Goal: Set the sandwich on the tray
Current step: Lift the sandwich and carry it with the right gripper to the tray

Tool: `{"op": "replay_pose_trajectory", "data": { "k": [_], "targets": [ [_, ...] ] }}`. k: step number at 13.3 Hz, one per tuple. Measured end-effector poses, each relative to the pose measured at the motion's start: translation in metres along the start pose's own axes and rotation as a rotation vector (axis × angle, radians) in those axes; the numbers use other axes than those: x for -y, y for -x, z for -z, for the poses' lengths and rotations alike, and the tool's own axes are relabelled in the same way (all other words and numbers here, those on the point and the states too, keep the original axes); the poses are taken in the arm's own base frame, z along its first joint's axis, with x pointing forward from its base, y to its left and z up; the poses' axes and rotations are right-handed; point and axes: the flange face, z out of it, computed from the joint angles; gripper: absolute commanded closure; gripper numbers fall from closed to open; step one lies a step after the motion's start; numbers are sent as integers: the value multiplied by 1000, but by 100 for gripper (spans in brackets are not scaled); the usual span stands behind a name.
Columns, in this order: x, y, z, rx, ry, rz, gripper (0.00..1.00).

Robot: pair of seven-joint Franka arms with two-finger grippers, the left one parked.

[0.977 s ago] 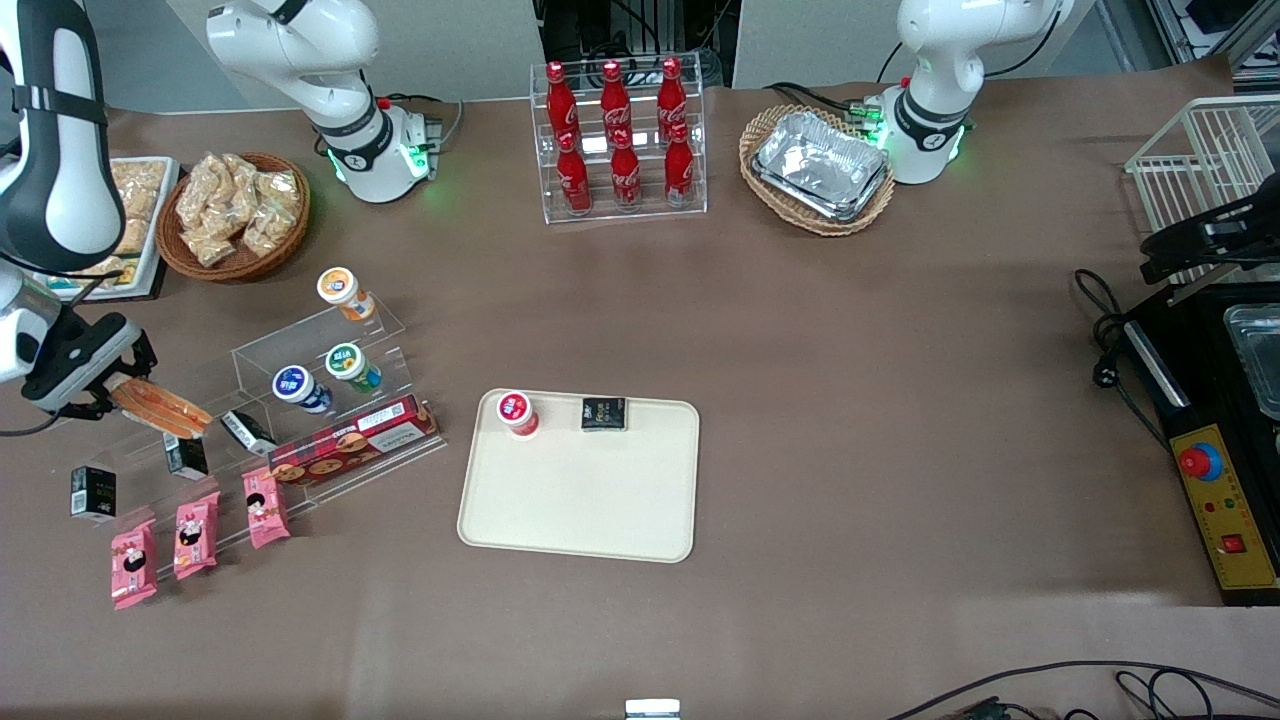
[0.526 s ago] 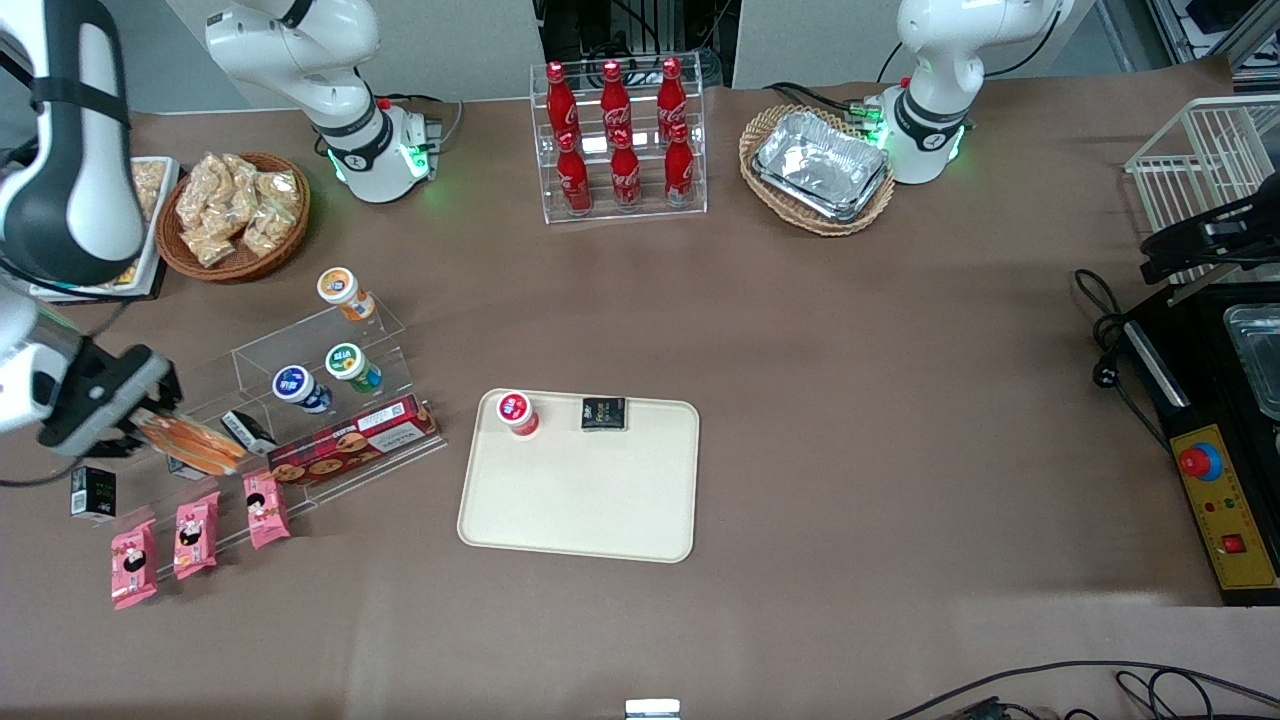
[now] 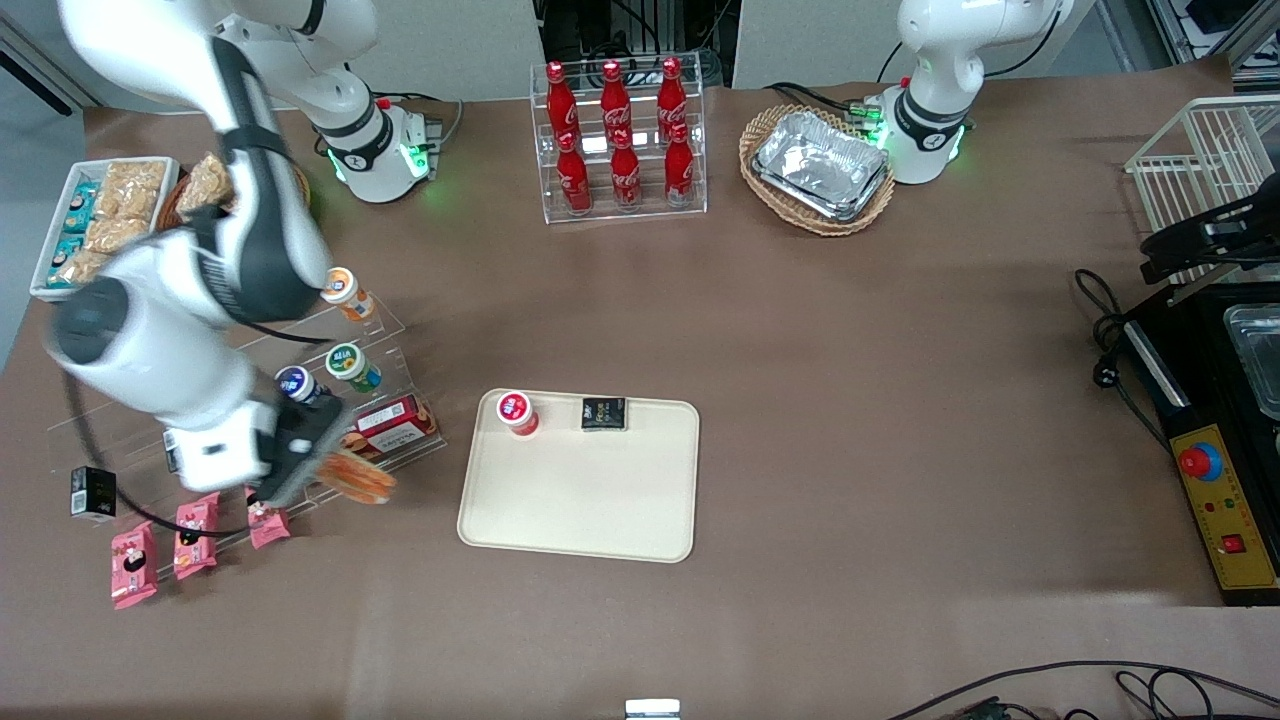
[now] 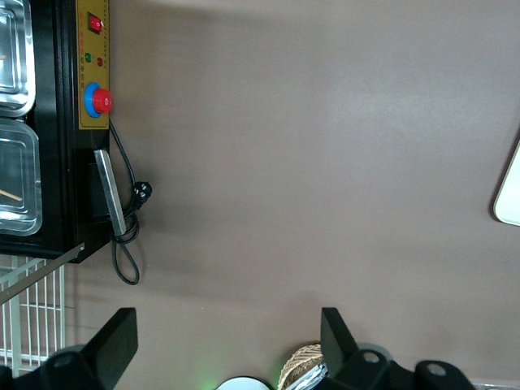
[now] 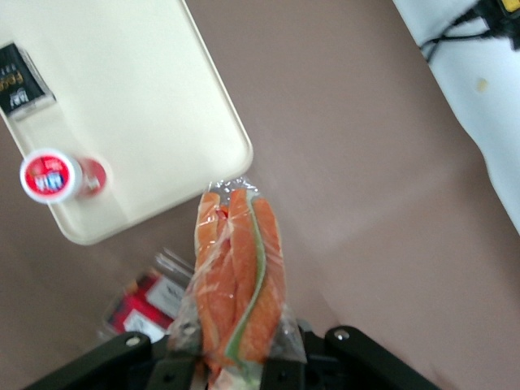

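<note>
My right gripper [image 3: 318,470] is shut on the sandwich [image 3: 360,480], a clear-wrapped wedge with orange and pale green layers. It holds it in the air over the clear stand's edge, beside the dark red biscuit box [image 3: 390,422]. In the right wrist view the sandwich [image 5: 237,280] sticks out from between the fingers [image 5: 280,370], its tip near the tray's corner. The cream-beige tray [image 3: 580,500] lies flat at the table's middle, a short way toward the parked arm from the sandwich. It shows in the right wrist view [image 5: 146,122] too.
On the tray stand a red-lidded cup [image 3: 517,412] and a small black packet [image 3: 604,413]. A clear stepped stand [image 3: 330,340] carries cups. Pink snack packs [image 3: 195,522] and a black box [image 3: 92,493] lie near it. A cola bottle rack [image 3: 620,140] and a foil-tray basket [image 3: 818,168] stand farther from the camera.
My right arm has swung with the sandwich from the working arm's end of the table toward the tray, and a little nearer to the camera. The gripper stayed shut on the sandwich.
</note>
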Motion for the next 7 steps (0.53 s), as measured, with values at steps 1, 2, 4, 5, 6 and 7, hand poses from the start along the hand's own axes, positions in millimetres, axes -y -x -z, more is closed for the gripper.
{"op": "replay_pose_trajectory", "data": {
  "k": [1, 2, 4, 5, 6, 7],
  "targets": [
    [13, -24, -14, 12, -3, -8, 100],
    [27, -48, -29, 18, 2, -16, 100],
    [57, -92, -60, 13, 27, -34, 100],
    [73, -111, -77, 6, 41, -38, 100],
    [86, -125, -95, -2, 56, -34, 100],
    [93, -134, -111, -10, 71, -29, 100]
  ]
}}
